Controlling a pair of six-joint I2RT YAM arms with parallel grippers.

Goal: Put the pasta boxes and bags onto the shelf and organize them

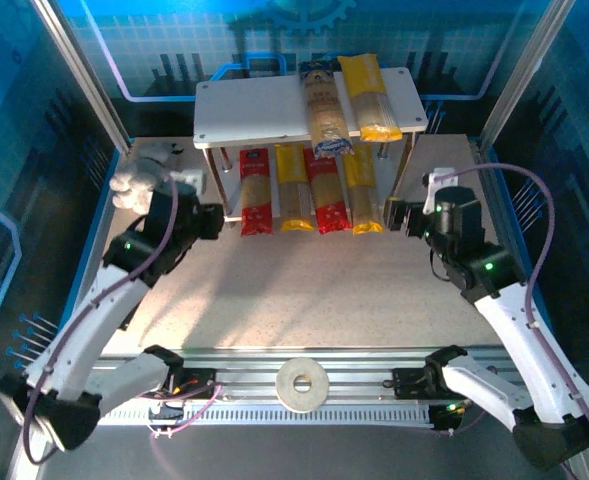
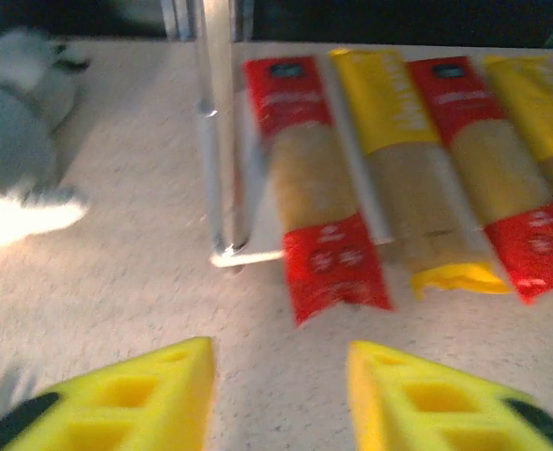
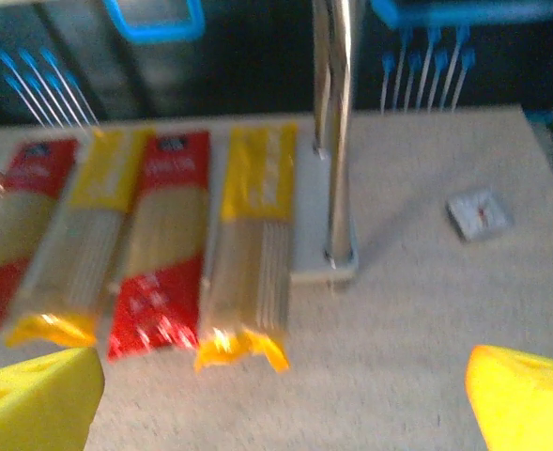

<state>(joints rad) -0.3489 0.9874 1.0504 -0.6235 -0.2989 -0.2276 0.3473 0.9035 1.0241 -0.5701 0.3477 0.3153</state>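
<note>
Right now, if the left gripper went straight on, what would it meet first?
Probably the near end of the leftmost red spaghetti pack, just right of the shelf's metal leg; depth unclear.

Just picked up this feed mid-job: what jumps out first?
A row of four packs, red, yellow, red, yellow, lies on the shelf's lower board, near ends overhanging its front edge. On the top board's right half lie a pale pack and a yellow pack. The left gripper and right gripper hang open and empty before the shelf.
</note>
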